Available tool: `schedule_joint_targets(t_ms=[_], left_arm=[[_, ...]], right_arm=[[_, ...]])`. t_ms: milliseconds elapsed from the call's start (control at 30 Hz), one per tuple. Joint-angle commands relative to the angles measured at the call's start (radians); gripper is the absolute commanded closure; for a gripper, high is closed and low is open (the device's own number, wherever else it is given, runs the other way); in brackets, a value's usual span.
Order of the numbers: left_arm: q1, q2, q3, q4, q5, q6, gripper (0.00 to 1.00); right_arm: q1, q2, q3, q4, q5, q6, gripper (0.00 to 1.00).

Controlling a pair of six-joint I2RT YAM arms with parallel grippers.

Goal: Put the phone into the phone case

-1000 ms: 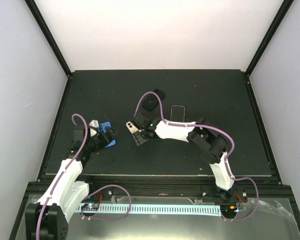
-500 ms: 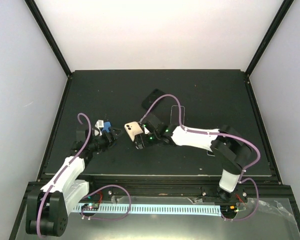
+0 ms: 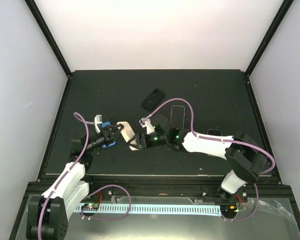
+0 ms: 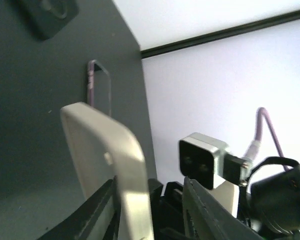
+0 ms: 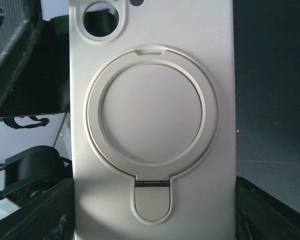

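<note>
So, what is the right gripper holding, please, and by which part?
The right gripper holds the beige phone case by its long edges, at the end opposite its camera cutout.

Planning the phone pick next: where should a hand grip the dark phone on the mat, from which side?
I'd pinch the dark phone across its two long edges, near mid-length, coming straight down from above. It lies flat and diagonal on the mat with nothing touching it, so only the edges offer purchase.

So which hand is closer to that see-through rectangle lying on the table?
Right. The right hand is just to the near-left of the clear rectangle. The left hand is farther left, beyond the beige case.
</note>
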Motion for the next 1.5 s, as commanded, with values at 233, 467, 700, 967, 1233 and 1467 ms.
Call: schedule_joint_targets(t_ms=[233, 467, 700, 967, 1233, 1467], left_arm=[[0.002, -0.185, -0.004, -0.022, -0.054, -0.026, 0.98], [0.001, -0.181, 0.084, -0.257, -0.078, 0.096, 0.98], [-0.122, -0.095, 0.273, -0.661, -0.308, 0.386, 0.98], [-0.362, 0.182, 0.439, -0.839, -0.580, 0.451, 0.99], [-0.485, 0.450, 0.593, -0.902, -0.735, 0.416, 0.98], [-0.540, 0.614, 0.666, -0.840, -0.731, 0.393, 0.93]], right_arm=[[-0.004, -0.056, -0.049, 0.136, -0.071, 0.057, 0.24], [-0.008, -0.099, -0.059, 0.070, 0.006, 0.035, 0.05], [-0.012, -0.161, -0.095, -0.060, 0.134, -0.007, 0.00], [-0.011, -0.256, -0.137, -0.157, 0.211, -0.020, 0.00], [-0.012, -0.385, -0.215, -0.210, 0.276, -0.017, 0.00], [-0.011, -0.414, -0.228, -0.266, 0.326, -0.035, 0.00]])
